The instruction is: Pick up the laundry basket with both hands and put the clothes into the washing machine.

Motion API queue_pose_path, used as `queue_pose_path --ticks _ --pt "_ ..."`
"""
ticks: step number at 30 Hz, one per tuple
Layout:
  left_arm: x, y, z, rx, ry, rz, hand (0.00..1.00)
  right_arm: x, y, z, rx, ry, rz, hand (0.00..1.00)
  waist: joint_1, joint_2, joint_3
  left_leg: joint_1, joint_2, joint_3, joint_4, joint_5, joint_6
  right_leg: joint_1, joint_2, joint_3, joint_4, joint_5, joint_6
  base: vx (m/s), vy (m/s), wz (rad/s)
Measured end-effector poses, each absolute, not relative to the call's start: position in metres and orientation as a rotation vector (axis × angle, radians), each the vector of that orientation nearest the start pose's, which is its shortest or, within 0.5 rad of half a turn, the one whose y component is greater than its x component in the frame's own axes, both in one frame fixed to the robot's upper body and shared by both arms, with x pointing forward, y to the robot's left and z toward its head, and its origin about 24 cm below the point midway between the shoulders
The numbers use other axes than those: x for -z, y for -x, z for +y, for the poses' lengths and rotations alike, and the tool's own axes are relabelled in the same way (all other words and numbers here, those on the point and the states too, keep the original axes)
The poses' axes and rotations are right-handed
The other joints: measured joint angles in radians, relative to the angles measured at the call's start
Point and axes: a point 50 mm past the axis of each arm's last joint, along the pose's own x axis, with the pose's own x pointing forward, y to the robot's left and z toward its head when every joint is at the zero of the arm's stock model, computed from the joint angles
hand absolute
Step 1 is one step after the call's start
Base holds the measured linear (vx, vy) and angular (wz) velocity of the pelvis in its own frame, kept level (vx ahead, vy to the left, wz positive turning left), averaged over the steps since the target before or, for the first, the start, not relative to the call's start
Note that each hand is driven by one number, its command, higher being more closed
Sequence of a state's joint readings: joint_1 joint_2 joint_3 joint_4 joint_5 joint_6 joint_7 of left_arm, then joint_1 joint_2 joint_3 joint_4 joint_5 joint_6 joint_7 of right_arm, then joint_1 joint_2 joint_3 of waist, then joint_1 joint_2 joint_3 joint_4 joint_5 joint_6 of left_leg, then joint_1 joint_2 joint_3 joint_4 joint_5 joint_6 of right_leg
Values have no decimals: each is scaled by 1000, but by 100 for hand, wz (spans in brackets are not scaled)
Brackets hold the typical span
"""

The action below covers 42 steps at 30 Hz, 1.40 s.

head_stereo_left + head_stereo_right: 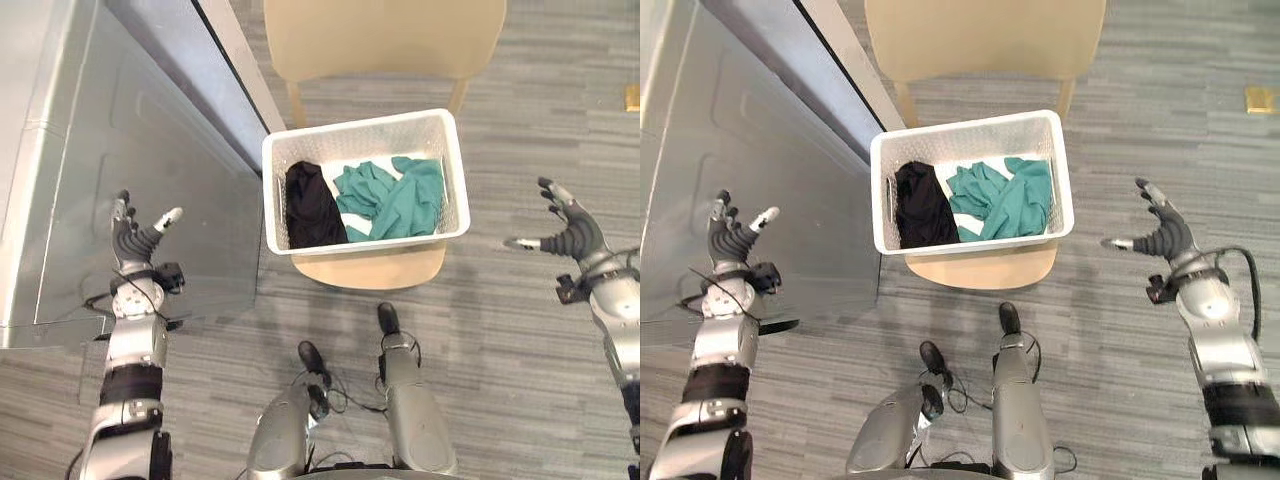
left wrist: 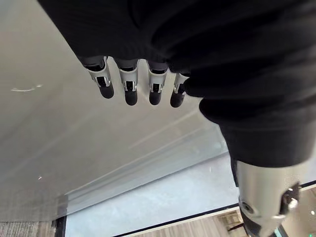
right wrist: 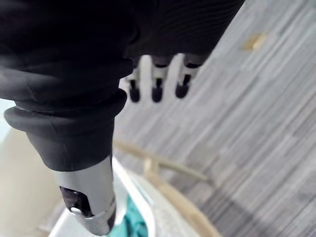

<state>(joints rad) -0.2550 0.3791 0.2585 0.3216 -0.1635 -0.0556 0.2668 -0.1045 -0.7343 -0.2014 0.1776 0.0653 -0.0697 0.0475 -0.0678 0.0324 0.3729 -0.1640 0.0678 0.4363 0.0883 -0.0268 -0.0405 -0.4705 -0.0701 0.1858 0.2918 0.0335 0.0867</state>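
A white mesh laundry basket (image 1: 455, 168) rests on the seat of a tan chair (image 1: 385, 35) straight ahead. Inside lie a black garment (image 1: 312, 205) on the left and a teal garment (image 1: 395, 195) on the right. My left hand (image 1: 130, 240) hovers well to the left of the basket, over a grey metal surface, fingers spread and holding nothing. My right hand (image 1: 570, 230) is held up far to the right of the basket above the floor, also spread and empty. The right wrist view catches the basket's rim (image 3: 143, 207) and some teal cloth (image 3: 131, 222).
A large grey metal panel (image 1: 110, 160) with a dark edge fills the left side, reaching close to the basket's left wall. Grey striped carpet (image 1: 520, 330) covers the floor to the right and front. A small yellow object (image 1: 632, 97) lies at the far right.
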Motion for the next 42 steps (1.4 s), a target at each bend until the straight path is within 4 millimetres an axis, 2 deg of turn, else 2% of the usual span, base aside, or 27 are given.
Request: queue_pose_path --ticks 4,6,7,8,9,12,15,16,20,23,26,28,31,35,39,41,42 --pt "-52 -250 296 -608 -88 -30 0 -87 -228 -344 291 583 64 0 -10 5 -65 58 -16 -66 -26 2 -1 80 -6 -21 -43 -3 4 113 20 8" --pt "-34 -224 295 -651 -60 13 0 -55 -199 -350 344 537 179 0 -21 8 -116 88 -24 -108 -51 2 -1 125 -15 -40 -78 -3 4 94 32 24" --pt "-29 -218 294 -657 -55 31 0 -47 -193 -351 359 522 208 0 -25 8 -124 96 -26 -117 -53 2 -1 139 -18 -45 -85 -3 5 57 73 20" --pt "-15 -205 290 -670 -39 84 0 -29 -177 -351 387 490 277 0 -26 7 -146 111 -33 -132 -56 -1 3 159 -25 -46 -94 -6 8 26 66 10" --pt "-9 -199 288 -676 -28 106 0 -21 -172 -350 396 469 299 0 -26 7 -153 118 -36 -133 -57 -2 4 167 -29 -46 -98 -5 11 14 82 2" --pt "27 -172 268 -710 58 251 0 19 -146 -332 420 348 424 0 -22 12 -174 166 -49 -134 -56 -22 15 213 -41 -38 -103 -6 21 -19 60 -8" --pt "56 -153 251 -724 95 392 0 44 -126 -315 434 267 512 0 -10 19 -203 192 -53 -128 -53 -38 16 235 -49 -31 -98 -11 28 -46 32 -10" --pt "71 -142 241 -723 110 475 0 57 -118 -304 424 230 563 0 0 20 -222 204 -55 -120 -51 -48 13 243 -51 -25 -92 -14 29 -32 24 -13" --pt "110 -116 226 -713 138 704 0 86 -108 -276 385 193 690 0 2 11 -263 217 -50 -116 -38 -71 6 266 -51 -24 -87 -20 29 -58 -1 -5" --pt "141 -89 206 -679 177 917 0 111 -105 -257 370 148 797 0 9 13 -284 247 -42 -114 -39 -77 -3 303 -44 -25 -107 -19 27 -8 -15 -7" --pt "157 -72 192 -653 200 1057 0 131 -102 -235 306 122 901 0 32 -2 -297 251 -34 -118 -46 -77 -5 311 -37 -27 -124 -12 18 -6 -15 -4" --pt "161 -63 191 -654 221 1105 0 142 -99 -223 256 130 976 0 33 -11 -311 254 -32 -134 -59 -73 -11 316 -37 -38 -132 -11 16 36 -15 12" --pt "165 -59 186 -635 221 1140 0 150 -91 -225 208 184 1054 0 50 -2 -322 296 -31 -158 -84 -64 -24 362 -37 -49 -148 -11 17 70 9 11" --pt "166 -62 186 -593 207 1148 0 155 -85 -224 197 184 1101 0 55 -4 -324 314 -34 -188 -86 -62 -25 388 -39 -78 -138 -20 22 75 14 15" --pt "166 -63 189 -567 185 1147 0 157 -79 -222 195 173 1130 0 56 -17 -326 319 -50 -248 -82 -47 -26 390 -61 -123 -73 -73 25 71 -8 42" --pt "165 -63 191 -557 166 1143 0 158 -80 -219 168 188 1128 0 63 -33 -323 314 -61 -301 -72 -43 -23 391 -85 -171 -14 -119 26 43 -31 81" --pt "164 -65 193 -545 145 1135 0 158 -80 -216 146 202 1130 0 77 -43 -321 310 -67 -337 -64 -40 -19 394 -100 -202 21 -147 23 23 -65 100"
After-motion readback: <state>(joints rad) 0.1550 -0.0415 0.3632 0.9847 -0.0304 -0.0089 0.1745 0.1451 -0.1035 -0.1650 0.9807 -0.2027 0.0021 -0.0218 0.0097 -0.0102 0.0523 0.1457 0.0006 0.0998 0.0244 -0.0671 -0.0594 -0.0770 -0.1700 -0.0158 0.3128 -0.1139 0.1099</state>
